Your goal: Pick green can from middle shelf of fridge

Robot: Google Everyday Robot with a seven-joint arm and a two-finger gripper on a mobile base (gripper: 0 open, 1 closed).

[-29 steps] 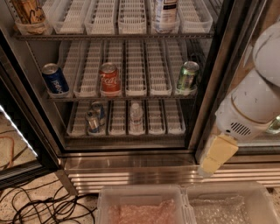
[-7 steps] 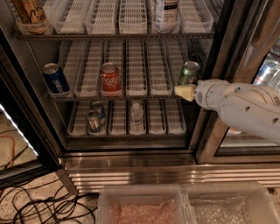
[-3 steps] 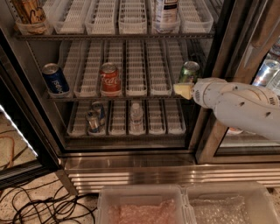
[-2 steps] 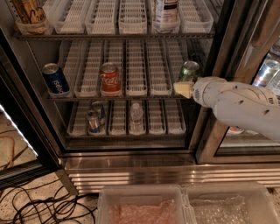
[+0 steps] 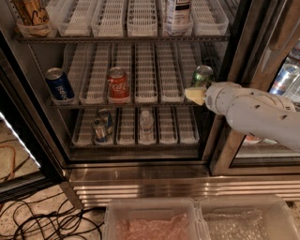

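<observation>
The green can (image 5: pixel 202 75) stands upright at the right end of the middle shelf (image 5: pixel 140 101) of the fridge (image 5: pixel 140 159); its top and upper body show, its lower part is hidden by my gripper. My gripper (image 5: pixel 194 95) reaches in from the right on the white arm (image 5: pixel 253 112). Its pale tip sits right at the front of the can's base, touching or nearly touching it. A red cola can (image 5: pixel 118 85) stands mid-shelf and a blue can (image 5: pixel 59 85) at the left end.
The lower rack holds small cans (image 5: pixel 101 125) and a small bottle (image 5: pixel 146 123). The top shelf holds a carton (image 5: pixel 177 14) and a jar (image 5: pixel 31 16). The fridge's dark right frame (image 5: pixel 234 61) is close beside my arm. Two plastic bins (image 5: pixel 197 220) and cables (image 5: pixel 42 220) lie on the floor.
My arm has levelled out on the right and reached in to the green can. Over the last second it has barely moved. The cans have not moved.
</observation>
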